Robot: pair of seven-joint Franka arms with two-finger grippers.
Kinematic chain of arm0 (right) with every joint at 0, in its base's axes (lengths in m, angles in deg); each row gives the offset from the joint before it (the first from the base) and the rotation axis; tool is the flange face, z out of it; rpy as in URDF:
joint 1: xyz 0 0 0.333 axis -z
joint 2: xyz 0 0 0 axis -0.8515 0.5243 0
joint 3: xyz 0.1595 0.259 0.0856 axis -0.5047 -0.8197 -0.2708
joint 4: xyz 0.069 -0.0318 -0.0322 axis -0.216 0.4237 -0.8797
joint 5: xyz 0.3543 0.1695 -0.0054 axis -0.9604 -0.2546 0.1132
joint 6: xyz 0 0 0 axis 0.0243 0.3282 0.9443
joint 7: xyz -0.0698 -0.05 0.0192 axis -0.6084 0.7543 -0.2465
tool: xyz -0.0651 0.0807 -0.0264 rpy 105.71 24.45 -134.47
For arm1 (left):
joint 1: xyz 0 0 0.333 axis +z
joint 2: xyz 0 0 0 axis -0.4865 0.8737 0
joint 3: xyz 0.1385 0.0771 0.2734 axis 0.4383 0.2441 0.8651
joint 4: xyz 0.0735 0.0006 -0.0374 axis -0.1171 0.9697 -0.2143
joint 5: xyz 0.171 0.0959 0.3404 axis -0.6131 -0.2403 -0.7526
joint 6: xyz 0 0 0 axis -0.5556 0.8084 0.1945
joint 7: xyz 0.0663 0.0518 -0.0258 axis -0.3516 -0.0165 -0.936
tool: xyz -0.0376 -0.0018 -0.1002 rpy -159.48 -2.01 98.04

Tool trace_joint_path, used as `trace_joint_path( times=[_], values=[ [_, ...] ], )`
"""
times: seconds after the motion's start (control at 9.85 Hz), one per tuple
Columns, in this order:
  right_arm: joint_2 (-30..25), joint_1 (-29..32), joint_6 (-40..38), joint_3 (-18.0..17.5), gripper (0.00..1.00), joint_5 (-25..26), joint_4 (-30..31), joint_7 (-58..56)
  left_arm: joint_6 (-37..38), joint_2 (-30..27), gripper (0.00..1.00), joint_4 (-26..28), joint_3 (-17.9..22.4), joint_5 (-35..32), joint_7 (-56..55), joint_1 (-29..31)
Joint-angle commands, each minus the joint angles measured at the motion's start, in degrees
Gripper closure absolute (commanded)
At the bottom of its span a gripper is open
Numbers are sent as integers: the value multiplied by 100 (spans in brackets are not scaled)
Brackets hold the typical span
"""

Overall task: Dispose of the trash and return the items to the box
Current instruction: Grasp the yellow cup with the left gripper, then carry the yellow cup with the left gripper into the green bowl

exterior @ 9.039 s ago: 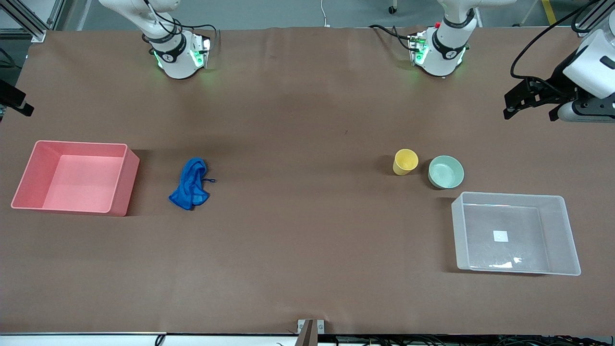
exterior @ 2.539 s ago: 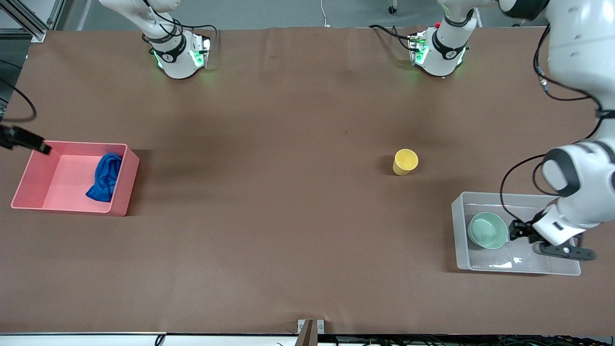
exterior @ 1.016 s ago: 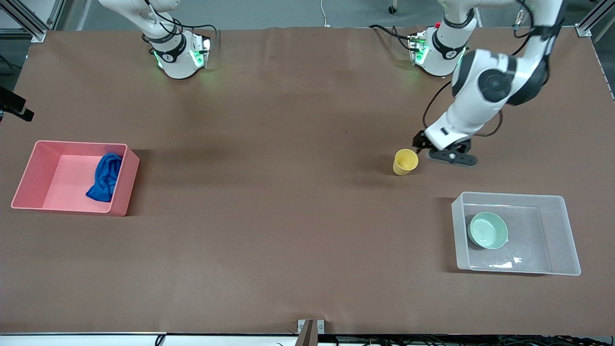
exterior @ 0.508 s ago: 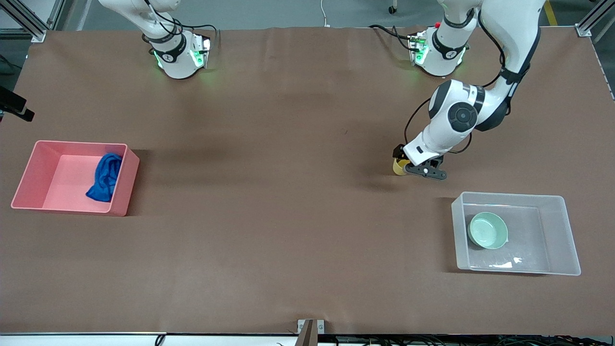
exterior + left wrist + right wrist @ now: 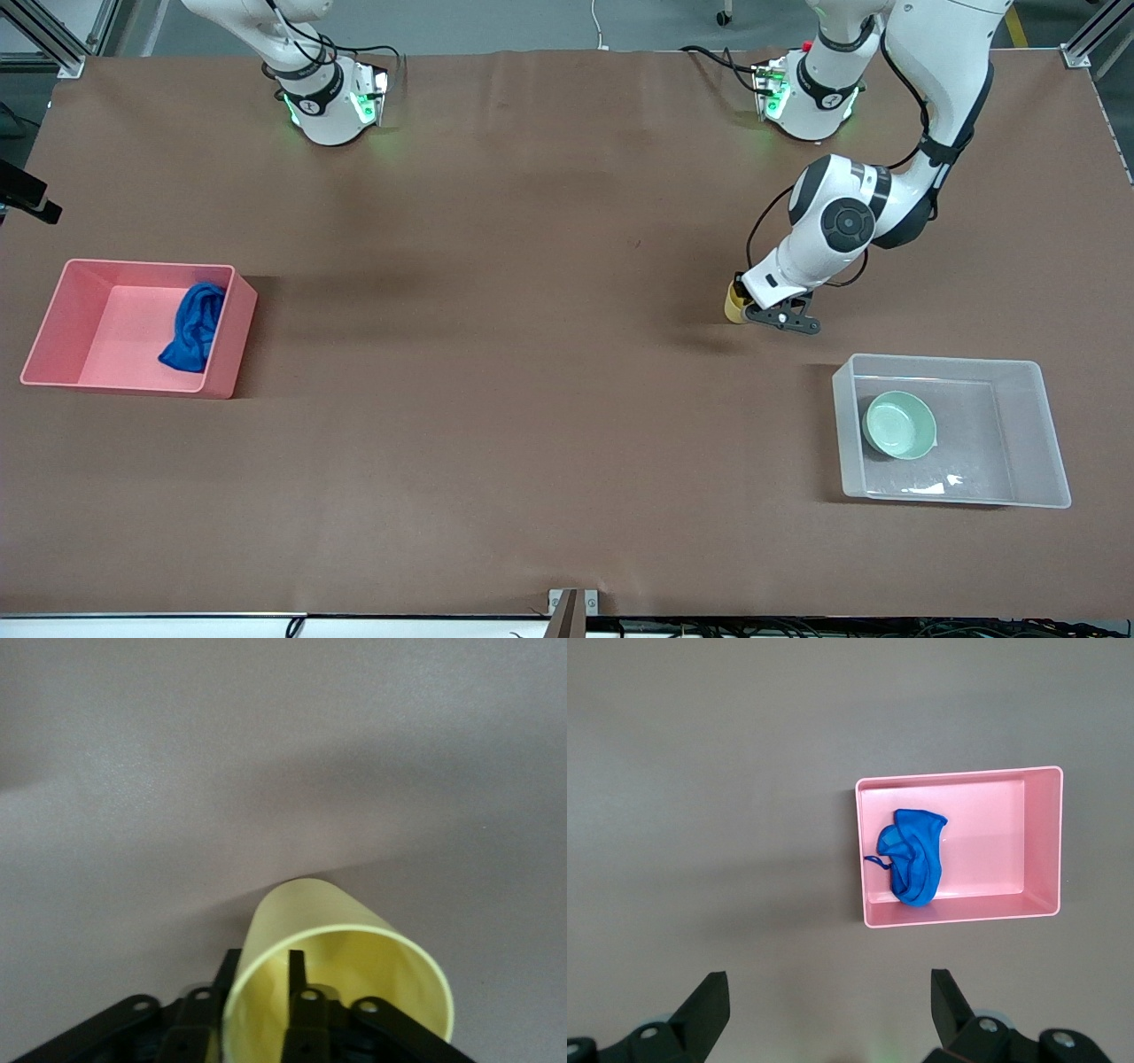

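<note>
The yellow cup point(image 5: 733, 307) stands on the table, farther from the front camera than the clear box point(image 5: 1035, 372). My left gripper point(image 5: 747, 309) is down on it, one finger inside the cup point(image 5: 354, 974) and one outside, closing on its wall point(image 5: 263, 961). The mint-green bowl point(image 5: 900, 425) lies in the clear box. The blue rag point(image 5: 193, 326) lies in the pink bin point(image 5: 53, 319), and also shows in the right wrist view point(image 5: 914, 855). My right gripper point(image 5: 824, 979) is open and empty, waiting high beside the pink bin point(image 5: 992, 815).
The pink bin stands at the right arm's end of the table and the clear box at the left arm's end. Brown table surface lies between them. The two arm bases stand along the table's top edge.
My left gripper came down from beside the cup onto it, now straddling its wall. Earlier the rag went into the pink bin and the bowl into the clear box.
</note>
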State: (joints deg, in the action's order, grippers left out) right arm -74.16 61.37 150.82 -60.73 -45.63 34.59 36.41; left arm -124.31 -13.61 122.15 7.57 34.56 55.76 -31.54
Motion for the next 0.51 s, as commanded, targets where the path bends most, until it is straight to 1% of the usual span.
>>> trace_joint_path(
  times=[0.0,0.1,0.2,0.3,0.41],
  values=[
    [-100,79,-10,-66,0,77,59,-50,1,-189,100,22,39,-164,-62,49],
    [-100,88,-10,-65,0,77,59,-102,141,-453,100,-56,135,-164,34,93],
    [-100,88,-10,-65,0,77,59,-103,490,-612,100,-344,397,-173,113,94],
    [-100,88,-10,-65,0,77,59,-103,973,-579,100,-843,609,-155,367,102],
    [-100,88,-10,-65,0,77,59,-103,1404,-448,100,-1449,924,-86,621,102]
  ],
)
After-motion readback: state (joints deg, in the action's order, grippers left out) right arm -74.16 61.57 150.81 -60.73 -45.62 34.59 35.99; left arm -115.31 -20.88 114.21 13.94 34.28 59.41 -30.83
